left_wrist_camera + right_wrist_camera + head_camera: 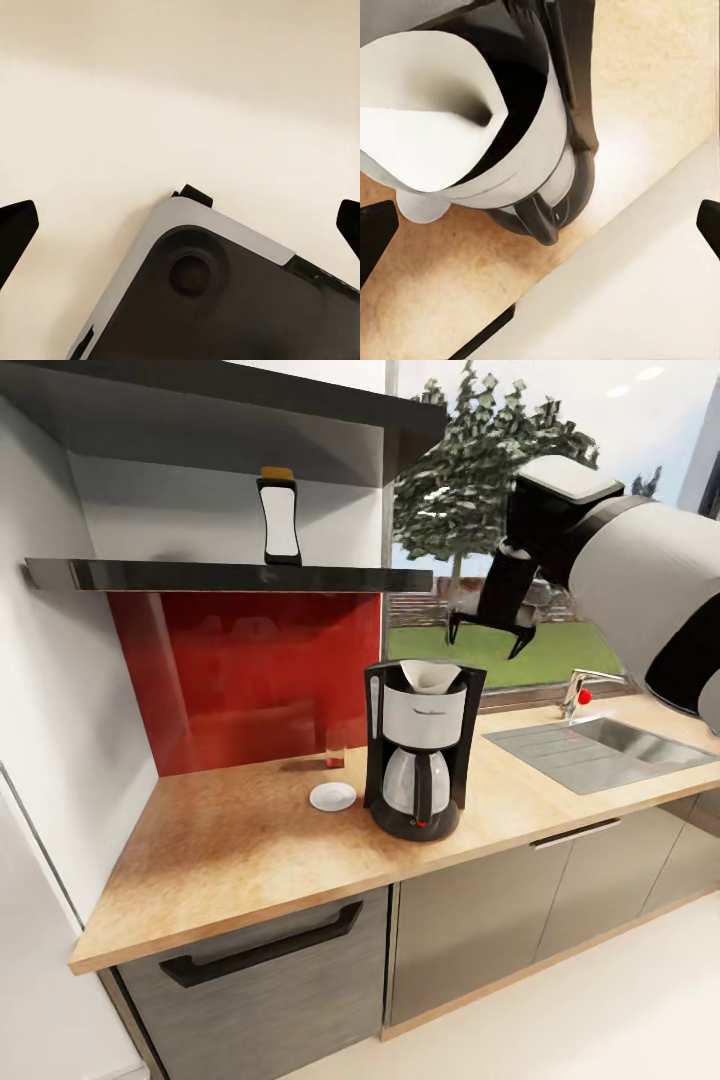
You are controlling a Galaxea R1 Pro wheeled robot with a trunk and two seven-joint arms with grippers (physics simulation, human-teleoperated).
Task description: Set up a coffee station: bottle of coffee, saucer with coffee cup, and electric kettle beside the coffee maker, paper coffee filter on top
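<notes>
Wooden countertop point(230, 840) runs from the red backsplash point(250, 680) toward the steel sink point(600, 750). On it stands the coffee maker point(420, 755), and the paper coffee filter point(430, 676) already sits in its top, white and cone-shaped, so that step looks done. The saucer point(333, 796) lies just beside the machine, bare, with no cup on it. Up on the dark shelf point(230, 573) the bottle of coffee point(279, 517) stands upright, well apart from the counter.

The right gripper point(490, 628) hangs above the coffee maker, fingers spread and empty; its wrist view looks down on the filter. The left gripper point(180, 225) is likewise spread and empty, looking down at pale floor point(180, 97).

The bottle seems the likeliest next step: it calls for an arm raised to shelf height and a grasp around the bottle's narrow middle.
</notes>
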